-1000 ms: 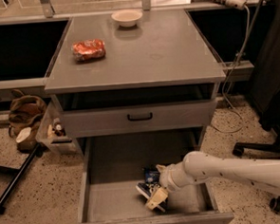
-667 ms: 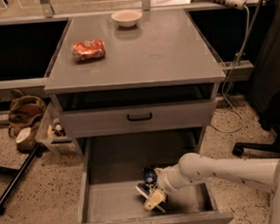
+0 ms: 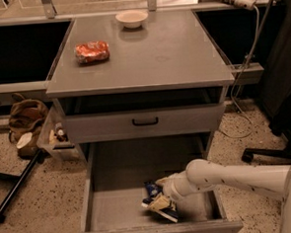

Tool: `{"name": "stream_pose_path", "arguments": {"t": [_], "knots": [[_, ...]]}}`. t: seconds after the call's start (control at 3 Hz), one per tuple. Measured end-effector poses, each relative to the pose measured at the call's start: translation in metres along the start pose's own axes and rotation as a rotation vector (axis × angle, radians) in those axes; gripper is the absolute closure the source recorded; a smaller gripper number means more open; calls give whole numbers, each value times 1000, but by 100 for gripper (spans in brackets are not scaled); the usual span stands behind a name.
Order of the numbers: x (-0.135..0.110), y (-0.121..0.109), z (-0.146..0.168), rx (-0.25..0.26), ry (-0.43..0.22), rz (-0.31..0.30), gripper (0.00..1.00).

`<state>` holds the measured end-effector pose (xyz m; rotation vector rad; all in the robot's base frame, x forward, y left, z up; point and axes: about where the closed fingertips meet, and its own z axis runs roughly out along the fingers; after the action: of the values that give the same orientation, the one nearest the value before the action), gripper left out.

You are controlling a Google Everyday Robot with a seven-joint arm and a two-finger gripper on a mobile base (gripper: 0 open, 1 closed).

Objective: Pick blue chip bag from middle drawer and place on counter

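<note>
Below the counter [image 3: 156, 53], open middle drawer [image 3: 116, 209]: blue chip bag [image 3: 151, 190] inside, tool [image 3: 163, 200] on it, grip unclear.

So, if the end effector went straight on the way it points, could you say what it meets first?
Probably the blue chip bag, lying right at the end effector low in the middle drawer; past it comes the drawer's floor. Depth is unclear.

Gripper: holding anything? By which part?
Cannot be told. The gripper sits over the middle of the blue bag in the open drawer, but a firm hold isn't visible.
</note>
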<state>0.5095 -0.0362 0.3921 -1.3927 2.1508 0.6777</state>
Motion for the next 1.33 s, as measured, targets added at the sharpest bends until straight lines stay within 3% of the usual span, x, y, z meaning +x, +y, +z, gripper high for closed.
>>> {"name": "stream_pose_path", "arguments": {"t": [0.33, 0.67, 1.0, 1.33], "knots": [[0, 0, 0, 0, 0, 0, 65], [-24, -4, -14, -16, -17, -28, 88], [-74, -16, -57, -34, -84, -72, 100], [-129, -14, -112, -33, -134, -138, 100]]}}
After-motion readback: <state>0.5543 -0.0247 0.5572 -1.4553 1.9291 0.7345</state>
